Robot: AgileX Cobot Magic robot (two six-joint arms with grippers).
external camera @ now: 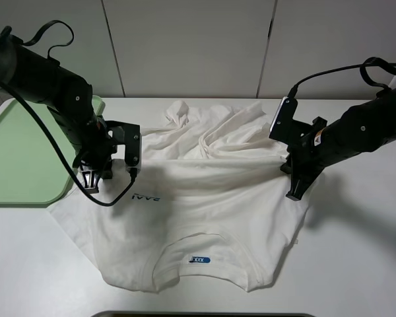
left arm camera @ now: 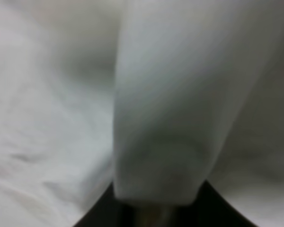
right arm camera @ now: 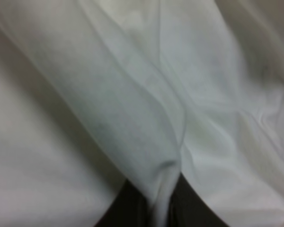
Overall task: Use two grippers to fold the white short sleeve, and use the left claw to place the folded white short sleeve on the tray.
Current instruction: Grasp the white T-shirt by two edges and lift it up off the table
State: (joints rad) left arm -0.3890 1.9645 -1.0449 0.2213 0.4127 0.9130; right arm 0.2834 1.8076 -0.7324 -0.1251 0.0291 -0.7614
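Cloth of white short sleeve (external camera: pixel 211 211) pinched by left pincer (external camera: pixel 89 179) (and right pincer (external camera: pixel 295 191)).

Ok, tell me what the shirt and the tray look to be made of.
The white short sleeve: thin matte cloth, likely cotton knit, since it drapes and creases softly. The tray: smooth pale-green plastic, seemingly, given its even colour and moulded rounded rim.
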